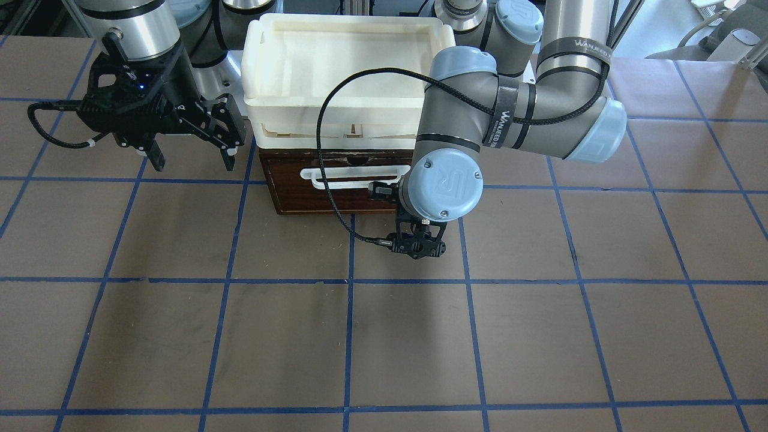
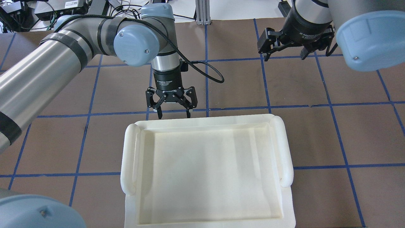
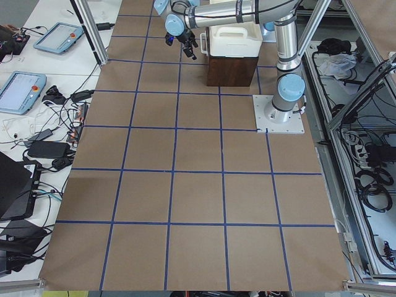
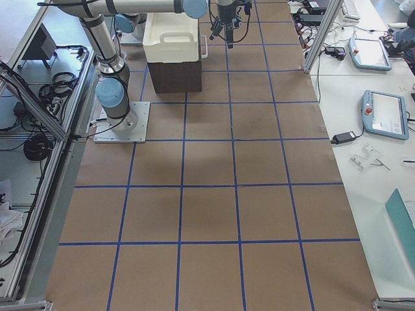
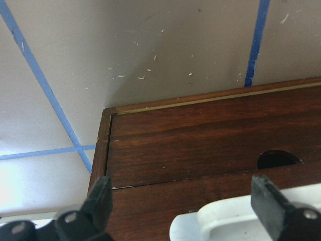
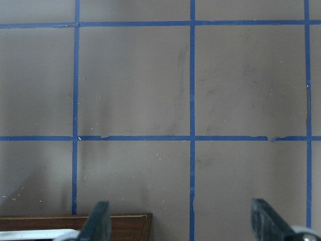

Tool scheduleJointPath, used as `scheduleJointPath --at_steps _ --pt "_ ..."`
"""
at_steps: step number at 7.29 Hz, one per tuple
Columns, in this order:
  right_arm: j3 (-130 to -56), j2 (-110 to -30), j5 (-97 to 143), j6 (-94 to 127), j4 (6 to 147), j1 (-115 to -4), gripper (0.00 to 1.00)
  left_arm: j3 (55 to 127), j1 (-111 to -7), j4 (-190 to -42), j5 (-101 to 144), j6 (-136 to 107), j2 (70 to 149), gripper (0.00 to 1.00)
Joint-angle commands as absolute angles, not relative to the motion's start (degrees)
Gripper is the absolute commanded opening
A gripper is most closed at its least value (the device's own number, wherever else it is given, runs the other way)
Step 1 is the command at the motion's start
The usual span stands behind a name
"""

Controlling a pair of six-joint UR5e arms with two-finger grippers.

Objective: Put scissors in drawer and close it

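The dark-brown drawer (image 1: 336, 193) with its white bar handle (image 1: 354, 175) sits pushed in under the white trays; none of its pale interior shows. The scissors are not in view anywhere. My left gripper (image 2: 174, 116) is open and empty just in front of the drawer face, level with the handle. In the left wrist view its fingers (image 5: 100, 201) frame the wood front (image 5: 200, 145) and one end of the handle (image 5: 241, 221). My right gripper (image 1: 194, 161) is open and empty, hanging above the table beside the drawer unit; it also shows in the overhead view (image 2: 284, 57).
White plastic trays (image 2: 205, 126) are stacked on top of the drawer unit (image 3: 232, 68). The brown table surface has a blue tape grid (image 1: 348, 282). The left arm's black cable (image 1: 324, 138) loops in front of the drawer face. The right wrist view shows the unit's corner (image 6: 75, 223).
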State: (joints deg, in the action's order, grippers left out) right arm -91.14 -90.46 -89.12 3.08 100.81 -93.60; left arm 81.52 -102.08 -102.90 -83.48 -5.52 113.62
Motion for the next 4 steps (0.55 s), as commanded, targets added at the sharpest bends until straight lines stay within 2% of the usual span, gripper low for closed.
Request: scheduleJointPath --at_steps 1,4 --pt "-91.1 -90.4 -89.1 3.1 100.8 -93.6 1.00 74.6 -96.5 -102.9 -85.9 -5.4 112.7 1.00" --pt "-91.4 -90.4 -89.1 3.1 99.6 -93.6 1.00 73.9 -91.2 -99.0 -91.5 -1.7 105.5 1.00"
